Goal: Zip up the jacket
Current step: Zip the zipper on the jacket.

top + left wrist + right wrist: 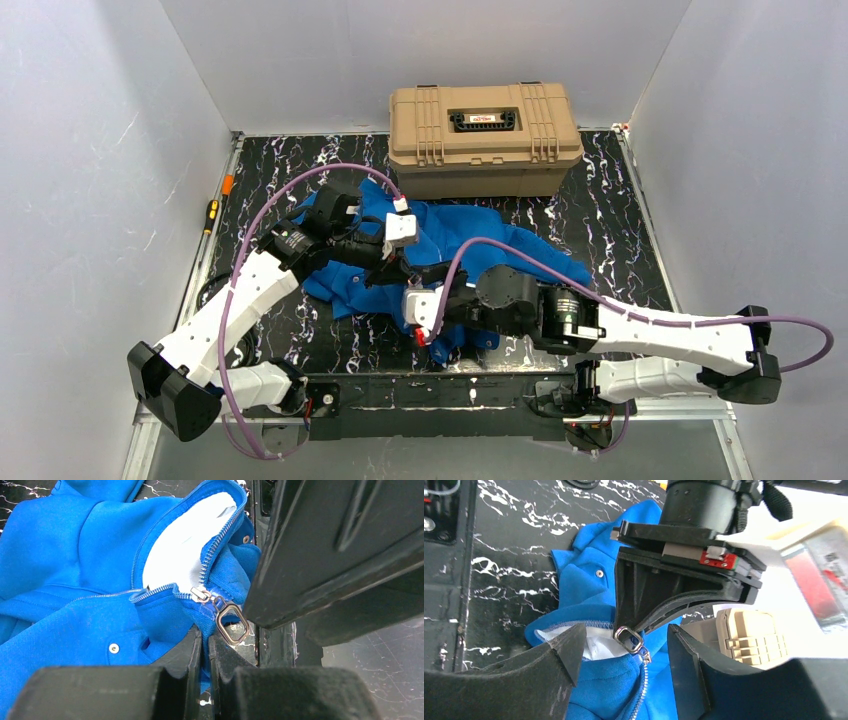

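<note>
Blue jacket (pixel 450 225) crumpled, front partly unzipped, white lining showing, slider (pixel 201 595) partway up.

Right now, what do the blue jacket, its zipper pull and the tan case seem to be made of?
The jacket looks like soft matte knit fabric: it folds and bunches, with stitched hems. Its zipper pull seems metal: silvery, glinting. The tan case looks like hard moulded plastic: rigid ribs, dull sheen.

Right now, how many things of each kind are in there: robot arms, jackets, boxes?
Robot arms: 2 (left arm, right arm)
Blue jacket: 1
Tan case: 1
Total: 4
</note>
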Available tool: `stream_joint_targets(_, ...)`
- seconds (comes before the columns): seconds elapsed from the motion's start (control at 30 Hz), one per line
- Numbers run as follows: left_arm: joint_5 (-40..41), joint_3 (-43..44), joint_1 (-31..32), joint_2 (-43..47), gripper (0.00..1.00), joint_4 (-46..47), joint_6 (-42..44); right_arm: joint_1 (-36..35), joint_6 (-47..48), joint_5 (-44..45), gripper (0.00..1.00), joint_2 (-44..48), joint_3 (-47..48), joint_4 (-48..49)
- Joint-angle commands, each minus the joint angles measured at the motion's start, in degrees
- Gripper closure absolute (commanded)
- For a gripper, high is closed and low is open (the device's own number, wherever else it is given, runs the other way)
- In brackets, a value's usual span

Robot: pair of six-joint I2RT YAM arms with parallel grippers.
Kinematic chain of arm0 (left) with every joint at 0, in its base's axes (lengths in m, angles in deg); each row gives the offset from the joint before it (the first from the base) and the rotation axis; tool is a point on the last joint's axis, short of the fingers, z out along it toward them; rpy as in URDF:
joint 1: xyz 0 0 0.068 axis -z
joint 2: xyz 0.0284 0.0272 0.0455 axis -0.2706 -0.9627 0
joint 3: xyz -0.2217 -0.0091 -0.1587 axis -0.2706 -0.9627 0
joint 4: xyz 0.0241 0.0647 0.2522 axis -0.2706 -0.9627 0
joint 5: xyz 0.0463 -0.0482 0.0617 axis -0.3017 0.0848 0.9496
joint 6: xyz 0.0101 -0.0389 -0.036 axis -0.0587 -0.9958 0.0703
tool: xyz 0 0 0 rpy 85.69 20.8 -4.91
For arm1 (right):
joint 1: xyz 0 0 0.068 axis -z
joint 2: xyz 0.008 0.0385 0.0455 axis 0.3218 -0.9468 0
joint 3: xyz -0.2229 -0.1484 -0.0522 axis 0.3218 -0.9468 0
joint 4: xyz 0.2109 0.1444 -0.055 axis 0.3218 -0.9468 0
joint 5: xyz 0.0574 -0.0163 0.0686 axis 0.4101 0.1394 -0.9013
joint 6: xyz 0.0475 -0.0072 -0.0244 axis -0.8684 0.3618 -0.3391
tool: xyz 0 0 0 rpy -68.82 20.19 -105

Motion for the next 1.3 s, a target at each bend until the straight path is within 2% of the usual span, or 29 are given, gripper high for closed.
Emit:
stream_joint_targets(0.0,-2.04,1.67,-0.46,0.52,1.0,-1.41,0.03,-1.29,3.54,3.88,0.34,-0.99,-0.97,3.66)
stream_joint_targets(0.4,-2.15,1.85,-0.55,0.8,1.0,-1.76,0.3,-2.51,7.19,8.53,0.49,-2.39,-5.39,11.77)
stream_joint_targets(0.53,-2.22,1.79,-0.55,0.87,1.0,-1.76,0.37,-2.59,8.25,9.36,0.62,-2.01,-6.34,14.42)
stream_joint_targets(0.6,-2.14,1.77,-0.55,0.96,1.0,-1.77,0.38,-2.77,8.38,9.59,0.65,-2.17,-6.5,14.54)
stream_joint_targets(0.7,-1.96,1.76,-0.61,1.18,1.0,-1.83,0.48,-3.35,8.97,9.97,0.65,-2.61,-6.38,13.36)
stream_joint_targets(0.93,-1.7,1.62,-0.64,1.5,1.0,-2.2,0.74,-3.67,8.8,8.58,0.54,-2.04,-5.42,8.39)
stream_joint_targets(1.27,-1.95,2.01,-0.64,1.51,1.0,-2.03,0.57,-3.76,10.76,11.07,0.61,-2.59,-6.53,8.86)
